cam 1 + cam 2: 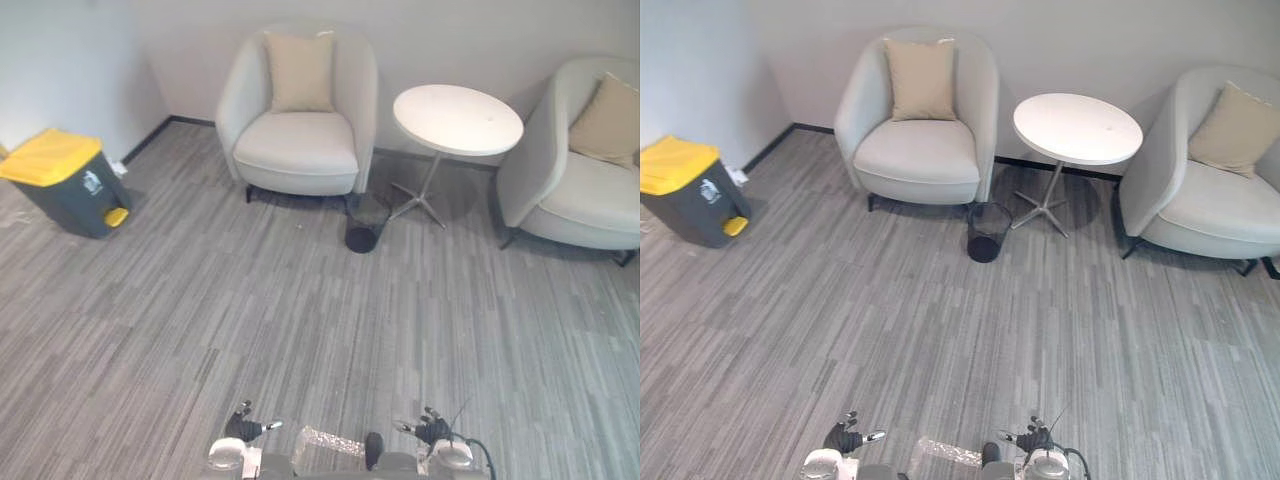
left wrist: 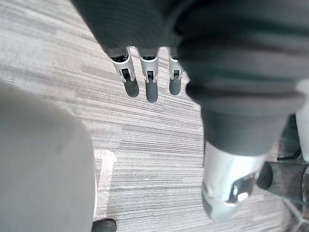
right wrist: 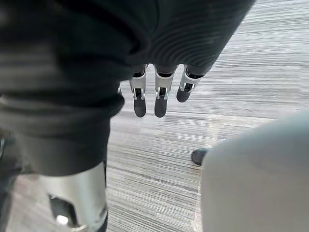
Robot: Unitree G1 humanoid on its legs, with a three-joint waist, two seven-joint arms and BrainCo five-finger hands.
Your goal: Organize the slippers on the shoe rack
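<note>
At the upper left, a grey pedal bin (image 1: pixel 62 190) with a yellow lid stands close to the wall. Right of it a pale armchair (image 1: pixel 297 150) holding a beige cushion (image 1: pixel 300 72) backs onto the far wall. A small black wastebasket (image 1: pixel 987 232) sits on the floor just beside its front corner. Next come a round white side table (image 1: pixel 457 118) and a second armchair (image 1: pixel 585 200) with its own cushion (image 1: pixel 608 122) at the right edge. The striped grey carpet (image 1: pixel 300 330) spreads wide and bare across the middle and lower frame. The left robot hand (image 2: pixel 151 87) hangs over the carpet with straight fingers, holding nothing, and the right robot hand (image 3: pixel 160 99) likewise.
</note>
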